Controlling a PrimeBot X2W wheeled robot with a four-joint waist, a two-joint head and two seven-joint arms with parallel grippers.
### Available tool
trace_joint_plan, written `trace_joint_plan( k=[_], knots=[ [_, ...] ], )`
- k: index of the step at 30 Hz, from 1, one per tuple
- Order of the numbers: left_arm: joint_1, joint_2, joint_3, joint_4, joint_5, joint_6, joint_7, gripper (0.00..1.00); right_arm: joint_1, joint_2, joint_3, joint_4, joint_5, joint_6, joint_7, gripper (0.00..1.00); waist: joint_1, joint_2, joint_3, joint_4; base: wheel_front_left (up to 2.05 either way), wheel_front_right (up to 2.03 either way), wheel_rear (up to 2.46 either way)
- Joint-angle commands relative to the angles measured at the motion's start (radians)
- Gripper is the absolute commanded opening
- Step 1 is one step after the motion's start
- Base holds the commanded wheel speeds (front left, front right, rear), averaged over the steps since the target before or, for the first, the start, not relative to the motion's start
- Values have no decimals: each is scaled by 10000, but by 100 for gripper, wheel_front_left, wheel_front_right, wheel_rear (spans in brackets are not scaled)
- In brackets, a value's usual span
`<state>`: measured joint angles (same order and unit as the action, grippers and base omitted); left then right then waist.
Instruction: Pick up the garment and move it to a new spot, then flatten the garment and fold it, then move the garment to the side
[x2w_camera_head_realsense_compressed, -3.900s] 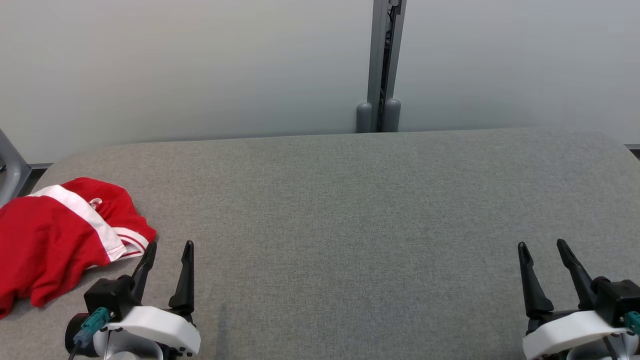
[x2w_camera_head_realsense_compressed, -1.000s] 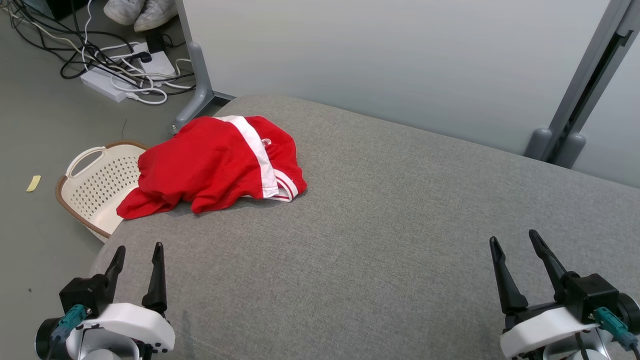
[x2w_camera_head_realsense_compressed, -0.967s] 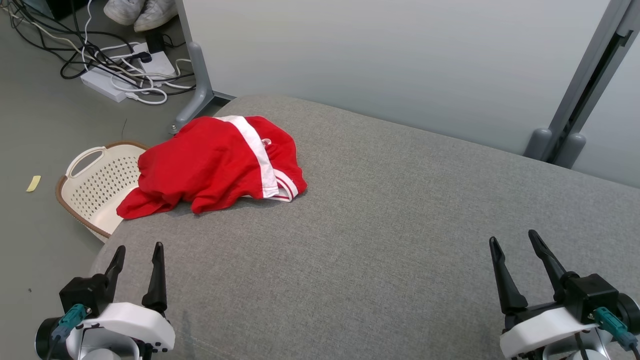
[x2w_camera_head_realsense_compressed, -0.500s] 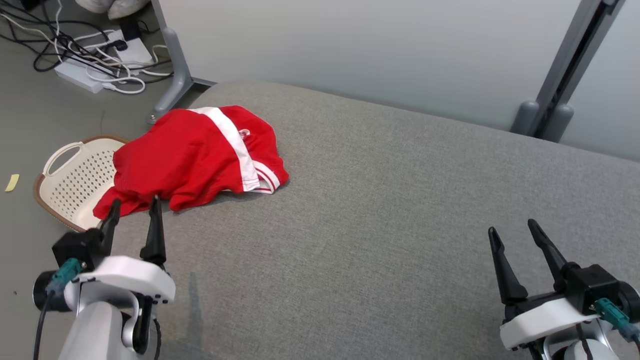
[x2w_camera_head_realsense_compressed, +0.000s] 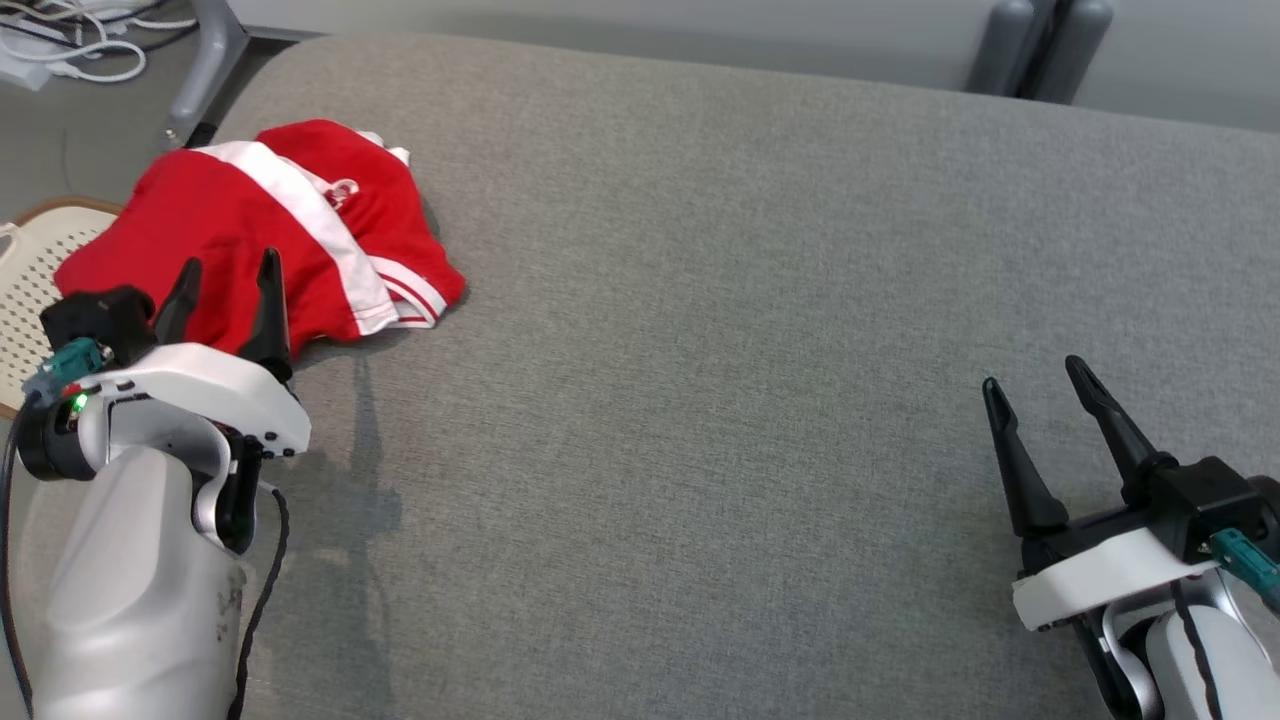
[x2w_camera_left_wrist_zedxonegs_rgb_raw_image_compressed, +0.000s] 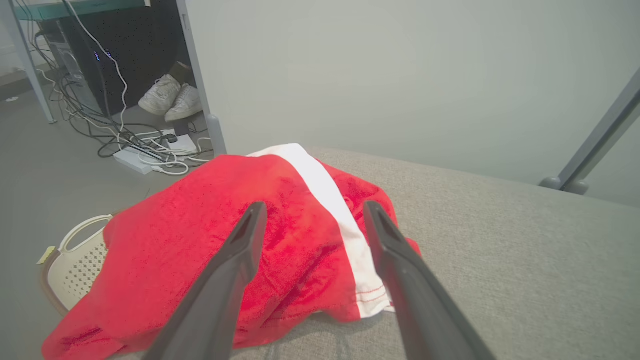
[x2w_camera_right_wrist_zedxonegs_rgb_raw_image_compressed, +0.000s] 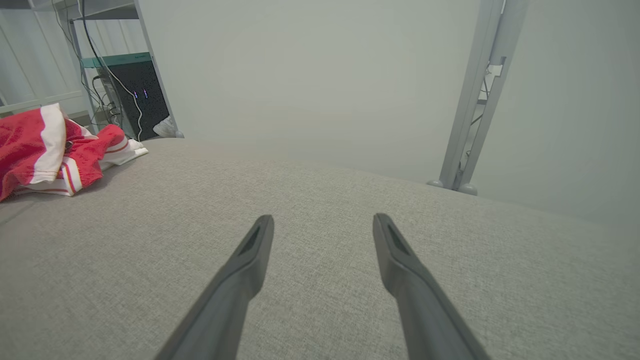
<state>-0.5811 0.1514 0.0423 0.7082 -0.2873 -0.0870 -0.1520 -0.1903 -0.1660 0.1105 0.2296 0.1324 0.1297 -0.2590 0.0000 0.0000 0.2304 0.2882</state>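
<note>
On the floor just past the left edge of the surface (x2w_camera_head_realsense_compressed: 700, 350) stands a cream basket (x2w_camera_head_realsense_compressed: 20, 300) with holes in its wall and a brown rim, and farther back off that same edge lie white cables (x2w_camera_head_realsense_compressed: 60, 40) and, in the left wrist view, a pair of white shoes (x2w_camera_left_wrist_zedxonegs_rgb_raw_image_compressed: 170, 97). The garment (x2w_camera_head_realsense_compressed: 190, 215), red with a broad white stripe and thin white trim at one hem, lies crumpled in a heap at the far left corner of the surface, its left part reaching out past the edge above the basket. The left pincer (x2w_camera_head_realsense_compressed: 229, 258) is released, its two dark fingers spread wide with nothing between them. It hangs over the surface's left edge, tips pointing at the near side of the heap; whether they touch the cloth cannot be told. The middle of the surface is plain grey fabric. The right pincer (x2w_camera_head_realsense_compressed: 1031, 371) is also released and holds nothing, its fingers apart above the near right part of the surface, well apart from the garment. Behind the far right of the surface stands a grey post (x2w_camera_head_realsense_compressed: 1040, 45) on two rounded feet, against a pale wall.
</note>
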Motion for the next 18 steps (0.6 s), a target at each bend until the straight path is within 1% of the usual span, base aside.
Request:
trace_joint_plan(
  k=[1,6,7,8,13,17,18],
  knots=[
    [-431,137,-21,245,-1,37,156,100,-221,-156,71,-73,90,19,-5,100,0,0,658,-471,0,0,0],
    [-1216,353,-27,1321,-123,62,839,100,-558,-324,238,-68,177,19,-14,100,0,0,1265,-800,0,0,0],
    [-1529,465,-52,1896,-150,93,1274,100,-712,-412,225,-97,198,19,-16,100,0,0,1513,-854,0,0,0],
    [-1658,536,-80,2126,-115,143,1379,100,-767,-441,214,-101,217,19,-20,100,0,0,1603,-881,0,0,0],
    [-2133,725,-115,3117,-78,332,1519,100,-764,-511,315,0,256,18,-42,100,0,0,1691,-1013,0,0,0],
    [-2448,878,-110,3763,-163,313,1699,99,-907,-550,389,16,264,18,-54,100,0,0,1838,-1136,0,0,0],
    [-2550,896,-116,3870,-181,301,1667,41,-928,-572,383,8,268,18,-58,100,0,0,1884,-1152,0,0,0]
  ],
)
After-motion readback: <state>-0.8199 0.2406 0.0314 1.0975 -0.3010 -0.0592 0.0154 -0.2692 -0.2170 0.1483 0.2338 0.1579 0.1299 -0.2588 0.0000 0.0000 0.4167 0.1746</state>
